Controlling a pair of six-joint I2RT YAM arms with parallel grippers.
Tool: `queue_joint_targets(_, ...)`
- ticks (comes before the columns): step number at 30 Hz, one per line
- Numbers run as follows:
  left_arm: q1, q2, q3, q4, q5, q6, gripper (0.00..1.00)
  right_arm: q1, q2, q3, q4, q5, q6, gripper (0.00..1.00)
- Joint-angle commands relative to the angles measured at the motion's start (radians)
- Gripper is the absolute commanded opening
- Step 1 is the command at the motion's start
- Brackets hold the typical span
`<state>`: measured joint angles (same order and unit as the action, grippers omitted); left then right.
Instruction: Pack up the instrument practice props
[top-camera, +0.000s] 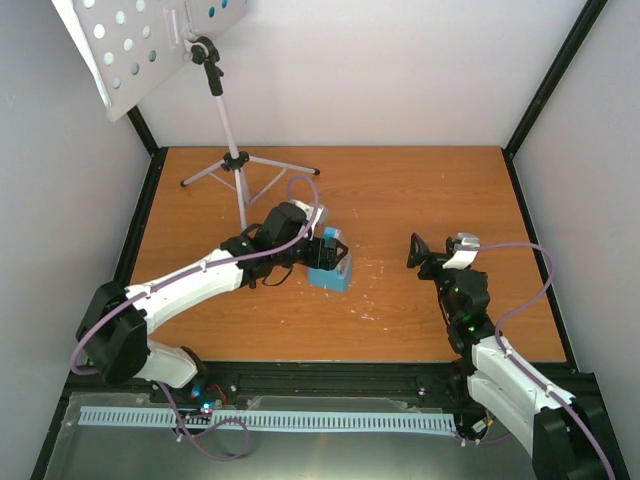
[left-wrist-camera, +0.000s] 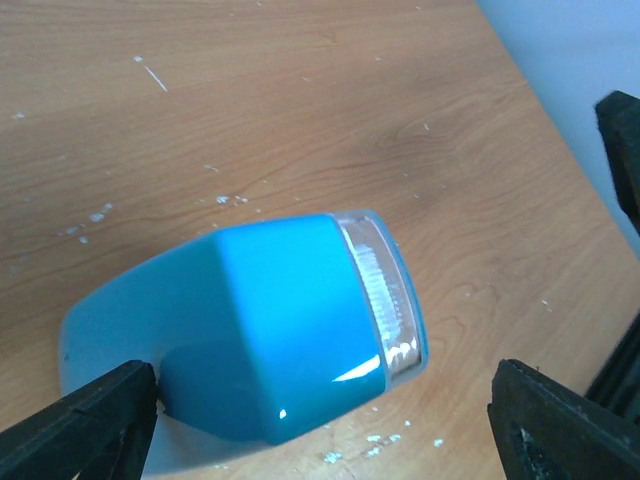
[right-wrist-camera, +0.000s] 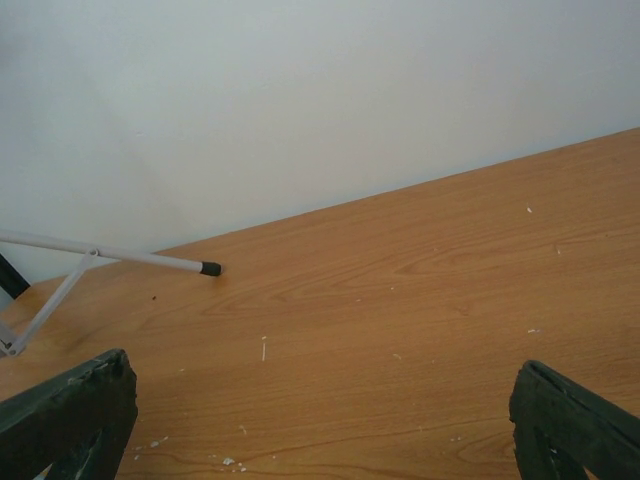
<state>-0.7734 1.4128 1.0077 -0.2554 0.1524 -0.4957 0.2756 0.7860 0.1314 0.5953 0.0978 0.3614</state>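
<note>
- The metronome (left-wrist-camera: 270, 330) sits left of centre on the desk (top-camera: 420, 190), just in front of the music stand's legs. It is a small pyramid with a glossy light-blue plastic shell and a clear ribbed cover on one face. I cannot tell whether it stands upright or lies on its side.
- The left end effector (left-wrist-camera: 320, 410) is spread wide with the metronome between its black fingers (left-wrist-camera: 85, 430). It looks lined up to close on the smooth sloping sides. I cannot tell if either finger touches it yet.
- That slick, tapering shell could slip upward out of a squeeze, so a low hold near the base seems wiser.
- The right end effector (top-camera: 438, 250) is also wide and holds nothing. It hovers over bare wood well apart from the metronome, probably waiting its turn.
- The music stand (top-camera: 120, 50) is in the far-left corner. Its white perforated tray is tilted on a thin grey tripod (top-camera: 238, 165) with a black rubber foot (right-wrist-camera: 209, 268).
- The desk is orange-brown wood grain speckled with white flecks.
</note>
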Motion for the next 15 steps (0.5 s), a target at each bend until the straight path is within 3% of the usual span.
queue_joint_targets(1, -0.035, -0.031, -0.02, 0.056, 0.102, -0.056, 0.92, -0.007, 0.001, -0.001, 0.017, 0.017, -0.019, 1.0)
queue_joint_targets(10, -0.123, 0.041, 0.018, 0.12, 0.194, -0.025, 0.93, -0.007, 0.002, -0.003, 0.023, 0.016, -0.009, 1.0)
queue_joint_targets(15, -0.123, -0.025, 0.0, 0.076, 0.128, 0.065, 0.99, -0.007, -0.029, -0.018, 0.023, 0.038, -0.007, 1.0)
